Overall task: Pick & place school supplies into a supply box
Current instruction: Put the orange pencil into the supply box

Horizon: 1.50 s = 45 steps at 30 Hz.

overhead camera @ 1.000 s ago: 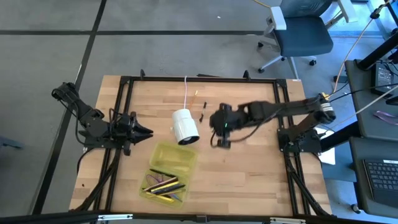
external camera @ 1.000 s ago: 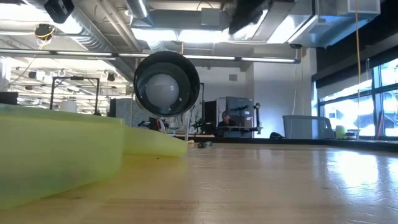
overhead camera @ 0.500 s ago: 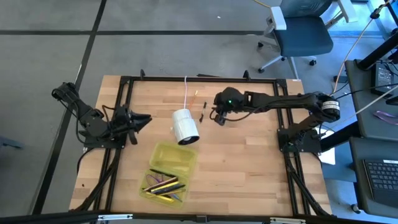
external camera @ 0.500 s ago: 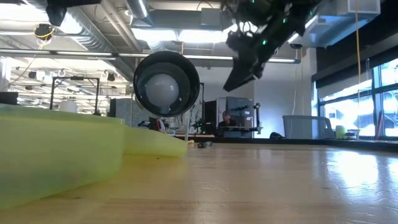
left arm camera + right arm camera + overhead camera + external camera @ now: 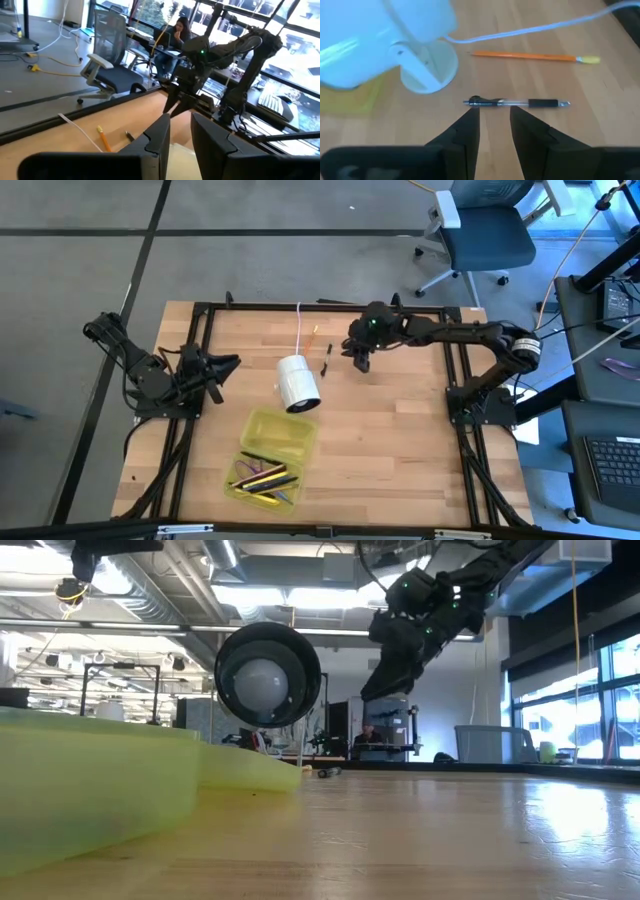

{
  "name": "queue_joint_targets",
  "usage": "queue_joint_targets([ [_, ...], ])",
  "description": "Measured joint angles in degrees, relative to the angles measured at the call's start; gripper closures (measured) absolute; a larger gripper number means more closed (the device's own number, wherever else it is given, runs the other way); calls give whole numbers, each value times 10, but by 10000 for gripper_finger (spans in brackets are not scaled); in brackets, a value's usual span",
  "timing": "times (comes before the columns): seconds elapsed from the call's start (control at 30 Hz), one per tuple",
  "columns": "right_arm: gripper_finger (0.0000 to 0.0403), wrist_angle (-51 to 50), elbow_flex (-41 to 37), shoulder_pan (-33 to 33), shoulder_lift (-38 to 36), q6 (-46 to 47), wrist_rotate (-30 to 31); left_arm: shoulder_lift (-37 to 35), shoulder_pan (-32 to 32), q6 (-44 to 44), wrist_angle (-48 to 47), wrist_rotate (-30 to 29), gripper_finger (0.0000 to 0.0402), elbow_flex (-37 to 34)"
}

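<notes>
The yellow-green supply box (image 5: 271, 453) lies open near the near edge, with several pens and pencils (image 5: 262, 475) inside; it fills the left of the low view as supply box (image 5: 100, 785). A black pen (image 5: 327, 360) and an orange pencil (image 5: 313, 335) lie flat on the wood near the far edge, beside the white cylinder (image 5: 297, 383). My right gripper (image 5: 360, 362) hovers open just right of the pen, above the table (image 5: 383, 675); its wrist view shows the black pen (image 5: 515, 103) and orange pencil (image 5: 532, 57) ahead of its fingers (image 5: 494, 117). My left gripper (image 5: 232, 363) waits open at the left.
The white cylinder's cord (image 5: 300, 320) runs to the far edge beside the pencil. A black metal frame (image 5: 320, 308) borders the table. Bare wood lies right of the box and under the right arm (image 5: 440, 335). A person sits in the room beyond (image 5: 177, 30).
My right gripper has moved from mid-table toward the far edge and come down into the low view, ending beside the black pen. My left gripper has swung a little toward the far edge. The pen, pencil, cylinder and box have stayed put.
</notes>
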Motion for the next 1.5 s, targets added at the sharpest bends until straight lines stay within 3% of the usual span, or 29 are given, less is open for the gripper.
queue_joint_targets([
  [0.2, 288, -4, 15, -3, 1, -119, -12, 0, 0, 0, 0, -3, 329, 0],
  [0.47, 234, -3, 56, -4, 1, -41, 85, 0, 0, 0, -5, -1, 329, 0],
  [0.77, 215, -16, 56, -4, 1, -22, 86, 1, 73, 0, -2, 72, 329, 0],
  [0.9, 215, -35, 56, -4, 1, 3, 87, 17, 151, 18, -1, 156, 329, 17],
  [1.13, 215, -103, 56, -4, 1, 68, 86, 97, 341, 46, -18, 366, 329, 97],
  [1.3, 215, -139, 55, 22, -1, 77, 60, 203, 489, 67, -55, 528, 329, 165],
  [1.5, 214, -185, 55, 51, -3, 104, 95, 351, 635, 82, -63, 649, 334, 261],
])
